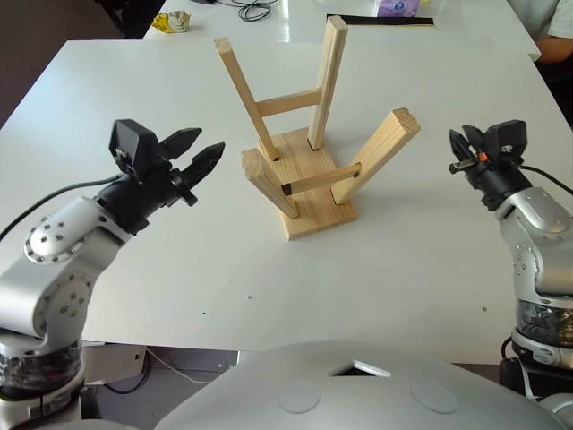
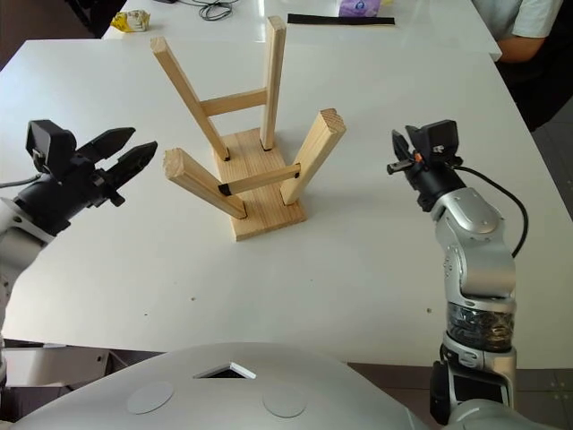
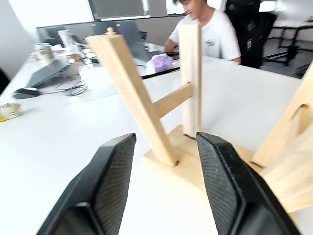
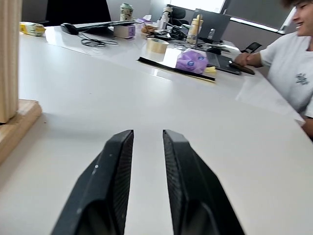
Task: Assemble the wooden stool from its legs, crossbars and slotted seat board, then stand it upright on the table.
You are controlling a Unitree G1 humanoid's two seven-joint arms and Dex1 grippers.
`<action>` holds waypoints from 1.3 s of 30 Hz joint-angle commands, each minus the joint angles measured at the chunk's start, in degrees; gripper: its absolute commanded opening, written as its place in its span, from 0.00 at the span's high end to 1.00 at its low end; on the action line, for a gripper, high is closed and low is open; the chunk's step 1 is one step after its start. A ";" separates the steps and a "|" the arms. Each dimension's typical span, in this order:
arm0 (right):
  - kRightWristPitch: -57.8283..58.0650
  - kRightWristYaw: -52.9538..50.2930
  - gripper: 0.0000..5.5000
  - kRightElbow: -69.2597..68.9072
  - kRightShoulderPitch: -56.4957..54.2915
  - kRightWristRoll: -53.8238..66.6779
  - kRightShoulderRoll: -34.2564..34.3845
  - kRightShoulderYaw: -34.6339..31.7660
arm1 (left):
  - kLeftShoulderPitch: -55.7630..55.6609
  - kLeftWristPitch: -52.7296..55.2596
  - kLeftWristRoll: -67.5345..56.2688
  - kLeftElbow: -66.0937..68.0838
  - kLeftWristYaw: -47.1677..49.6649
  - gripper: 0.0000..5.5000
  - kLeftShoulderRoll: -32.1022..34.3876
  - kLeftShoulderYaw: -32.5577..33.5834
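Left eye view: the wooden stool (image 1: 304, 170) sits near the middle of the white worktop (image 1: 179, 287), upside down. Its seat board (image 1: 313, 219) lies flat on the worktop, and it holds the ends of all four legs, which poke up from it. Two crossbars (image 1: 288, 103) join the legs in pairs. The far right leg stands fairly straight, but the far left one leans outward. The two near legs lean outward.

The left pincer (image 1: 210, 140) hovers just beside the stool, fingers partly apart, with nothing in them. The right pincer (image 1: 455, 150) is well off on the other side, fingers a little apart, holding nothing too.

I think the building part looks done, so the job now is the flip. Next, a pincer would need to close on a leg or crossbar and turn the stool over so its legs stand on the worktop. The leaning legs may be loose and could slip out.
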 commanded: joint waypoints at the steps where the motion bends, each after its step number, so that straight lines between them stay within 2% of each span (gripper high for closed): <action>1: 0.68 -0.87 0.80 -1.92 0.45 -0.59 -0.65 -1.97 | 10.94 -15.42 20.45 -0.56 8.91 0.58 -9.38 -8.71; 4: 1.34 1.69 0.80 -2.96 -1.16 -0.46 -0.80 3.06 | 13.72 -22.24 25.70 -0.84 7.35 0.58 -11.50 -13.90; 7: 2.99 4.01 0.80 -5.61 -2.94 0.11 0.65 9.60 | 10.00 -23.48 25.80 0.30 3.66 0.58 -11.48 -16.13; 11: 7.50 5.65 0.80 -11.42 -6.28 1.95 5.82 21.99 | 0.69 -20.00 25.17 2.61 1.63 0.58 -11.58 -17.03; 14: 10.55 7.43 0.80 -18.30 -5.41 2.94 6.64 30.99 | -5.58 -16.10 24.64 2.39 0.60 0.58 -12.70 -19.85; 17: 11.28 8.58 0.80 -20.05 -4.96 1.60 5.09 34.87 | -6.87 -13.63 25.43 1.18 0.58 0.58 -13.80 -22.81; 21: 11.20 7.11 0.80 -17.47 -3.74 -0.88 3.79 31.71 | -5.30 -12.35 27.80 4.81 0.49 0.58 -13.50 -22.59; 29: 11.75 4.15 0.80 -16.72 0.28 -1.74 2.71 20.56 | -6.34 -13.95 25.89 13.55 -2.57 0.58 -9.16 -11.65; 36: 10.38 -2.10 0.80 -11.55 0.99 -4.20 2.01 4.55 | 0.22 -16.68 26.68 11.84 -2.34 0.58 -7.88 -1.89; 39: 10.66 -5.56 0.80 -13.01 1.65 -4.91 4.52 2.12 | 3.17 -18.03 27.37 6.77 -0.63 0.58 -10.28 -1.26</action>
